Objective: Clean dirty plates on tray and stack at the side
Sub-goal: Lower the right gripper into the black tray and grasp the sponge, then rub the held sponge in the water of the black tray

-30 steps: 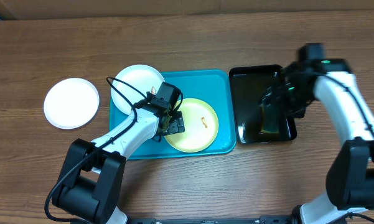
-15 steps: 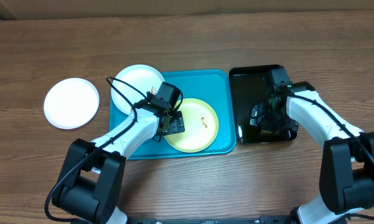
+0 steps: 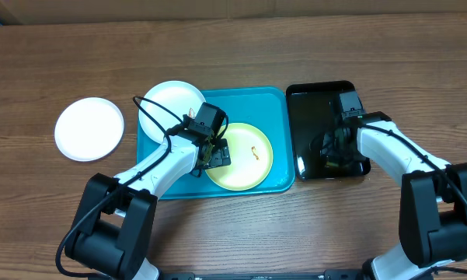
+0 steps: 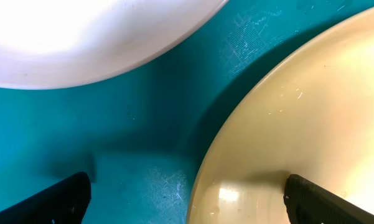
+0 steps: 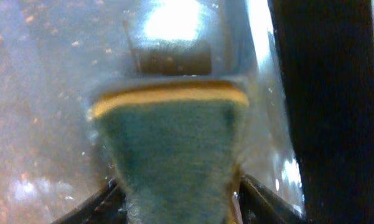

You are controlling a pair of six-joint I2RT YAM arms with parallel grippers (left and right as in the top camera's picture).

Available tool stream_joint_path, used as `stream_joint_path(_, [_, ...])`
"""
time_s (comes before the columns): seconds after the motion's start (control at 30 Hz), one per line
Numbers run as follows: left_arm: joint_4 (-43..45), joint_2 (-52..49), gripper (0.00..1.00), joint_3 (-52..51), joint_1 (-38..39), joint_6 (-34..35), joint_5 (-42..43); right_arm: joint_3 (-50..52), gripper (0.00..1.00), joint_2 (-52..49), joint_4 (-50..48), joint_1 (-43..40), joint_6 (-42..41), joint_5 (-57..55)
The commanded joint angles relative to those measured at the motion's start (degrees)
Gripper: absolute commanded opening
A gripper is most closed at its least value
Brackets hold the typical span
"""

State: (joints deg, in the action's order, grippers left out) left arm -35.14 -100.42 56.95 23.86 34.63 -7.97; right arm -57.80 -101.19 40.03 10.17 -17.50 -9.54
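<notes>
Yellow-green plate mid-frame on turquoise tray | left hand spread astride its left rim, nearest | right hand pinching sponge in black tray; plate lies frame-left of it

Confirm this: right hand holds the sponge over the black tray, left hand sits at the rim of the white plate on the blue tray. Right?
No. The left hand sits at the rim of the yellow-green plate, not the white plate, as the left wrist view shows. The rest is right.
</notes>
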Motion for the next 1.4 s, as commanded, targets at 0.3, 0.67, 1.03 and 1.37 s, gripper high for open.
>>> stream_joint_path(0.3, [-0.15, -0.44, 1.00, 1.07, -0.31, 0.28, 0.28, 0.59, 0.92, 1.20, -5.25, -0.24, 1.79, 1.86])
stream_joint_path(0.67, [-0.13, -0.44, 1.00, 1.07, -0.31, 0.28, 0.28, 2.27, 0.09, 1.20, -12.48, -0.26, 4.02, 1.70])
stream_joint_path(1.03, [-0.13, -0.44, 1.00, 1.07, -0.31, 0.28, 0.28, -5.51, 1.00, 1.53, -0.28, -0.28, 4.02, 2.10])
stream_joint_path(1.37, [-0.15, -0.44, 1.00, 1.07, -0.31, 0.28, 0.28, 0.70, 0.92, 1.27, 4.68, -0.28, 4.02, 2.10])
